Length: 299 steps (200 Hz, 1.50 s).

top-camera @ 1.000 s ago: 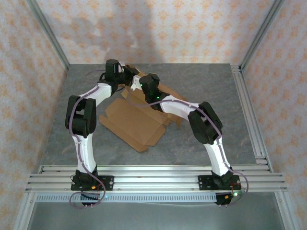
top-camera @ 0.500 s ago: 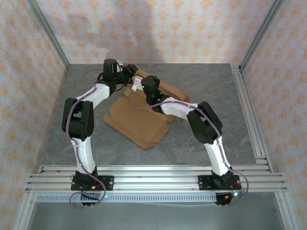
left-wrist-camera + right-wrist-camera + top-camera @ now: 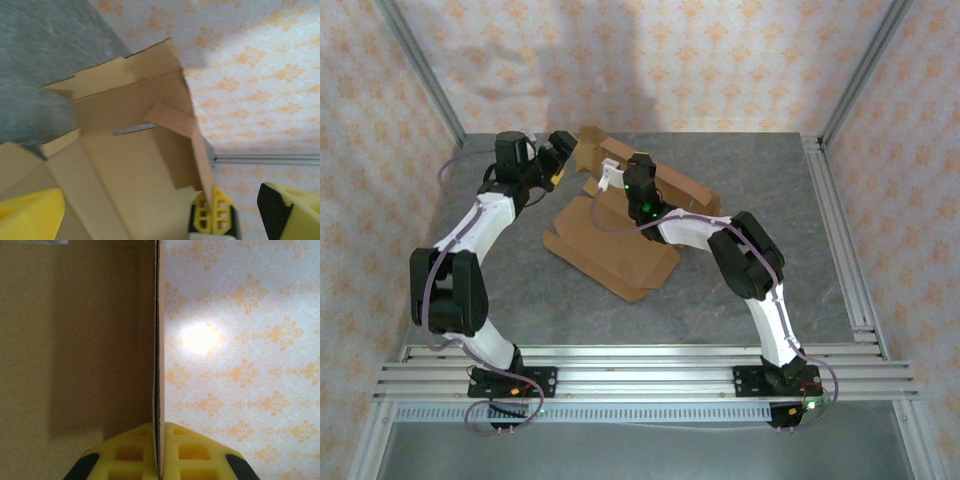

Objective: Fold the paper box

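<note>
The paper box [image 3: 610, 250] is a brown die-cut cardboard sheet lying on the grey table, its far panels raised toward the back wall. My right gripper [image 3: 609, 173] is shut on the upright edge of a raised flap; in the right wrist view the yellow fingers [image 3: 130, 452] pinch that thin cardboard edge [image 3: 158, 340]. My left gripper [image 3: 564, 160] stands open just left of the raised part, touching nothing. In the left wrist view the paper box [image 3: 125, 165] lies between the left gripper's [image 3: 160, 202] spread yellow fingers [image 3: 30, 215], and the right gripper [image 3: 214, 217] clamps the flap.
Patterned walls close in the back and sides. An aluminium rail [image 3: 835, 230] runs along the table's right edge, and more rails [image 3: 640, 365] cross the front by the arm bases. Bare grey table [image 3: 760, 170] lies right of the box.
The left gripper has opened, let go of the box and swung away to the left. The right gripper has closed on the flap, and the far panels now stand higher.
</note>
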{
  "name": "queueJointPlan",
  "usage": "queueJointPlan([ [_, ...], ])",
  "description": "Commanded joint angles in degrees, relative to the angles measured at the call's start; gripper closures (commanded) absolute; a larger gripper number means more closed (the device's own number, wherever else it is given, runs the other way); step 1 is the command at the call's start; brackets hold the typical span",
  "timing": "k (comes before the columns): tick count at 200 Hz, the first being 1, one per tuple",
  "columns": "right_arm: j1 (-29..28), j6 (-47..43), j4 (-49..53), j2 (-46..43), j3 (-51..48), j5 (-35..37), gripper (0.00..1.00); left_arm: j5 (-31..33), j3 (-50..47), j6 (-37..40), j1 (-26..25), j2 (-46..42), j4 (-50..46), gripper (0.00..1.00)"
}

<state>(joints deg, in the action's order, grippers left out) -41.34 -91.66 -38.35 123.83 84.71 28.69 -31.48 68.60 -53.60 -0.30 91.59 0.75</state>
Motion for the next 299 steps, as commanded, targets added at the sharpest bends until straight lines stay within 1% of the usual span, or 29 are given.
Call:
queueJointPlan([
  [1, 0.0, -2.53, -6.05, -0.57, -2.33, 0.01, 1.0, 4.64, -2.26, 6.53, 0.73, -4.13, -4.93, 0.0],
  [32, -0.05, -4.72, -9.55, -1.43, -5.85, -0.12, 1.0, 7.04, -2.77, 10.56, 1.76, -5.28, -8.73, 0.0],
  [67, -0.14, -7.31, -12.28, -1.48, -8.26, -0.42, 1.0, 7.49, -2.43, 14.76, 3.31, -3.46, -8.64, 0.0],
  [75, -0.22, -7.61, -12.11, -1.57, -8.65, -0.47, 1.0, 6.37, -2.35, 16.24, 3.6, -2.73, -7.72, 0.0],
  [95, -0.23, -8.18, -12.14, -1.62, -9.1, -0.35, 1.0, 4.49, -3.99, 19.63, 3.72, -1.39, -1.21, 0.0],
  [123, -0.23, -7.83, -11.55, -2.13, -8.92, -0.21, 1.0, 3.52, -0.54, 25.39, 3.75, 2.88, -1.13, 0.0],
  [132, -0.23, -7.46, -10.61, -2.48, -8.93, -0.38, 1.0, 1.53, 1.21, 25.85, 3.72, 4.68, -1.58, 0.0],
  [157, -0.23, -7.55, -9.76, -2.83, -8.9, -0.69, 1.0, -3.29, 4.72, 23.33, 3.17, 8.13, -1.04, 0.07],
  [169, -0.32, -7.63, -9.45, -2.63, -8.71, -0.44, 1.0, -5.37, 6.65, 19.25, 2.76, 9.63, -1.41, 0.1],
  [182, -0.4, -7.66, -8.42, -2.46, -8.57, -0.12, 1.0, -8.88, 8.43, 14.69, 2.11, 11.27, -0.47, 0.09],
  [196, -0.56, -7.72, -8.3, -2.45, -8.72, -0.31, 1.0, -9.76, 10.01, 11.36, 1.17, 12.3, 0.25, 0.03],
  [212, -0.78, -7.78, -8.15, -2.38, -8.75, -0.47, 1.0, -7.99, 13.42, 12.38, -0.3, 13.49, -3.21, 0.0],
  [235, -1.02, -7.98, -8.01, -2.35, -8.42, -0.66, 1.0, -7.77, 22.04, 16.45, -2.49, 17.39, -12.96, 0.0],
  [259, -1.28, -8.02, -7.6, -2.37, -8.07, -0.65, 1.0, -8.12, 29.21, 20.0, -4.05, 22.39, -19.95, 0.09],
  [277, -1.37, -7.56, -7.12, -2.54, -7.94, -0.47, 1.0, -9.9, 35.3, 23.54, -5.26, 26.33, -26.33, 0.13],
  [299, -1.46, -6.95, -6.24, -2.55, -7.72, -0.47, 1.0, -10.04, 38.61, 25.6, -6.36, 28.97, -28.37, 0.21],
])
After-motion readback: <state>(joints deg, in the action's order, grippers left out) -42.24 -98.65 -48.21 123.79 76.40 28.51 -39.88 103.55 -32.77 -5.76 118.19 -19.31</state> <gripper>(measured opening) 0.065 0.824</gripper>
